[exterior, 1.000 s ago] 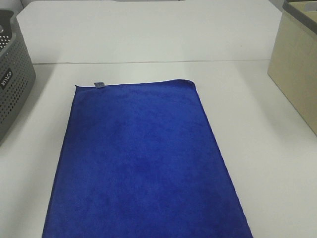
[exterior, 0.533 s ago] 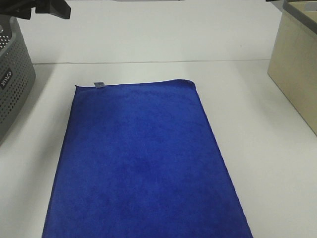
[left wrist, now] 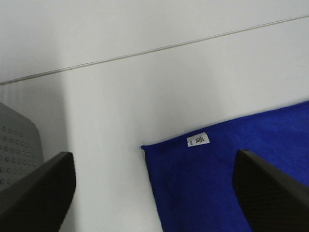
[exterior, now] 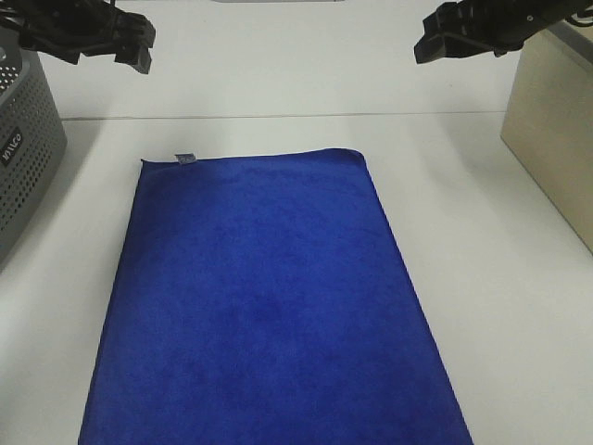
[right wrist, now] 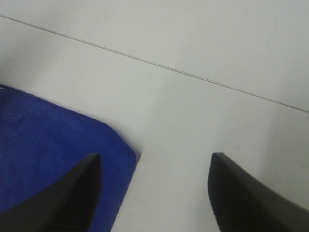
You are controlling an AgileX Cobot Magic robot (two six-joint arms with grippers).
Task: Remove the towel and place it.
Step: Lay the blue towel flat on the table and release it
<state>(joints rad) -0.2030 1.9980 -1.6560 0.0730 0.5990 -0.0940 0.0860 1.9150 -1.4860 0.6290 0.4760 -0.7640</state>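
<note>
On one table, one flat towel

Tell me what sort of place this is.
Probably a robotics test bench staged for a laundry chore: a plain white table, a blue towel spread flat on it, and a grey perforated basket at the left edge.

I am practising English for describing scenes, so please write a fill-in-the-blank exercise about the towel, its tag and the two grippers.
1. The towel lying flat on the table is ____ in colour.
2. The left gripper and the right gripper both have their jaws ____.
3. The small white tag sits at the towel's corner nearer the ____ gripper.
Missing words: blue; open; left.
</note>
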